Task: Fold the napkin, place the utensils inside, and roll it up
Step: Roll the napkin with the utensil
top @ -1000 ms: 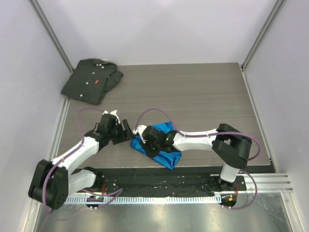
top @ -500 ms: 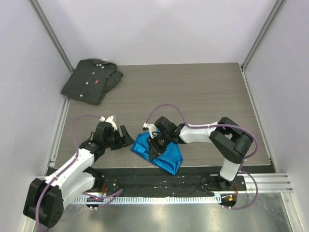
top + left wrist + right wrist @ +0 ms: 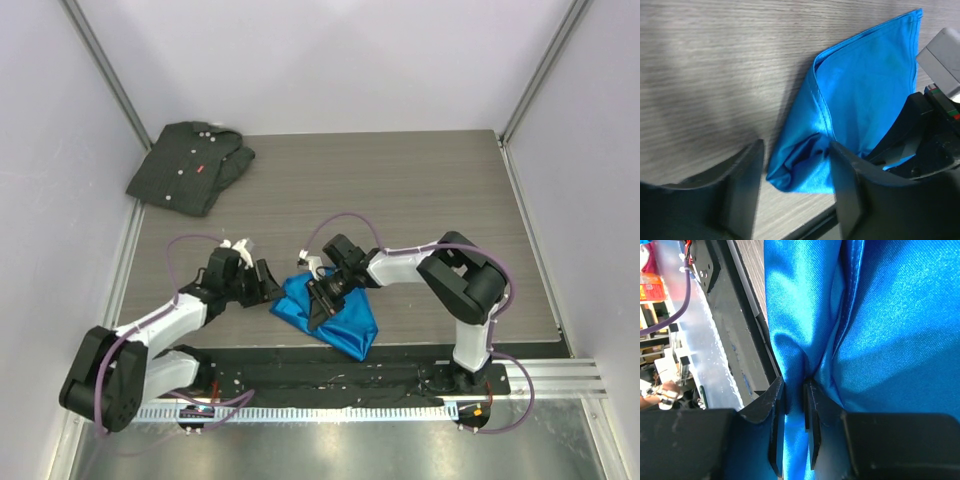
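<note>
Two claws: both mine, both working at the napkin near the front edge of the surface [image 3: 420,200].
Shirt: dark, folded in the far left corner [image 3: 190,165], well apart from the work; I leave it alone.
Left claw: [image 3: 267,285] fingers spread, holding nothing; in my wrist view the napkin's left corner lies in the gap between them, and I cannot tell whether they touch it.
Napkin: [image 3: 345,322] bright blue, lying doubled over and rumpled between my two arms, with a hemmed fold edge showing on its left side.
Right claw: [image 3: 795,385] pinched tight on a ridge of the blue cloth, fingers almost meeting.
Knife: not in sight in any view; it may be under the cloth, I cannot say.
Step in hand: I judge it the folding, not yet the rolling, since the cloth is loose and uneven.
Next move: likely close my left claw on that corner, then draw the fold flat with both claws before any utensil goes in.
</note>
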Action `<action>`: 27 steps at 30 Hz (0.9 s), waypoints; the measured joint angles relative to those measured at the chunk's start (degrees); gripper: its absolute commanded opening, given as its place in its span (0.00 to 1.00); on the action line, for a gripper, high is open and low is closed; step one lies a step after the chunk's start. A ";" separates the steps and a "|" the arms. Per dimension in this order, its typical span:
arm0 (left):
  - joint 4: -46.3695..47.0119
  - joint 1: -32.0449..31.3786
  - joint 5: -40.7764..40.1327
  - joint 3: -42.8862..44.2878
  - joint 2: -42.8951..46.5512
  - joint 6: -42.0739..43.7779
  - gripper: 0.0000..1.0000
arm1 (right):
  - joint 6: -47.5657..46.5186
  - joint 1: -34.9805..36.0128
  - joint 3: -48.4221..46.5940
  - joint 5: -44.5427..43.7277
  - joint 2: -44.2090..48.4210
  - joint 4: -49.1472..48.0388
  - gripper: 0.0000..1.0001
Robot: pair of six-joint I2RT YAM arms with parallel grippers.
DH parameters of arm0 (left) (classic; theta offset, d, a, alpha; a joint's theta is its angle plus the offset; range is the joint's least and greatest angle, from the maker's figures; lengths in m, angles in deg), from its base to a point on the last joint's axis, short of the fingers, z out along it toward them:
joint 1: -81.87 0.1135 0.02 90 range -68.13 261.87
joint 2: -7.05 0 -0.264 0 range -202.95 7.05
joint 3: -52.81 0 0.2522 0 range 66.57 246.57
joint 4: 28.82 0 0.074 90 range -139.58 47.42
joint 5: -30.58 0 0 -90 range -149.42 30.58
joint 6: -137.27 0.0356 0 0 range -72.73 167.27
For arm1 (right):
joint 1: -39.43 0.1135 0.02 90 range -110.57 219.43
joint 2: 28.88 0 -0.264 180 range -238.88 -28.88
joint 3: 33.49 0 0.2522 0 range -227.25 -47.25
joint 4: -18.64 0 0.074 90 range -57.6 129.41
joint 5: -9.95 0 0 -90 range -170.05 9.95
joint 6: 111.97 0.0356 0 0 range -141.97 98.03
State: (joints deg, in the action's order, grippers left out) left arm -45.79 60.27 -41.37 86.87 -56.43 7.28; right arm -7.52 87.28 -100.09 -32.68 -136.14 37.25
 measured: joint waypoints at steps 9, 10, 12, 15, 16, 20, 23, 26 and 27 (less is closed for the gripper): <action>5.51 -0.44 2.93 0.00 -5.31 0.07 0.32 | -0.39 -0.61 -0.94 2.36 -1.51 0.52 0.16; 5.57 -0.61 2.99 -0.02 -5.42 0.13 0.25 | -0.39 -0.72 -0.94 2.51 -1.55 0.55 0.16; 5.66 -0.94 3.06 -0.31 -5.51 0.15 0.19 | -0.42 -0.79 -0.96 2.64 -1.64 0.52 0.16; 6.05 -1.25 3.19 -0.94 -5.53 0.13 0.06 | -0.42 -1.09 -0.98 2.97 -1.79 0.50 0.16; 6.19 -1.27 3.32 -1.05 -5.53 0.11 0.00 | -0.42 -1.22 -1.05 3.08 -1.88 0.55 0.17; 6.51 -1.31 3.56 -1.31 -5.35 0.07 0.00 | -0.42 -1.55 -1.49 3.34 -2.12 1.09 0.39; 5.95 -1.31 3.06 -1.53 -4.44 -0.07 0.00 | -0.13 -1.60 -2.34 3.58 -1.92 2.73 0.50; 4.46 -1.55 1.88 -1.73 -2.97 -0.28 0.00 | -0.55 -1.57 -2.80 0.94 0.28 5.33 0.61; 3.93 -1.60 1.31 -1.73 -2.58 -0.42 0.00 | -0.70 -1.62 -2.80 -0.39 1.25 6.23 0.64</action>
State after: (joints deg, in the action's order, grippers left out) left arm -41.85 58.67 -40.06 85.14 -59.01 6.87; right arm -8.21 85.67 -102.89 -33.07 -134.89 43.48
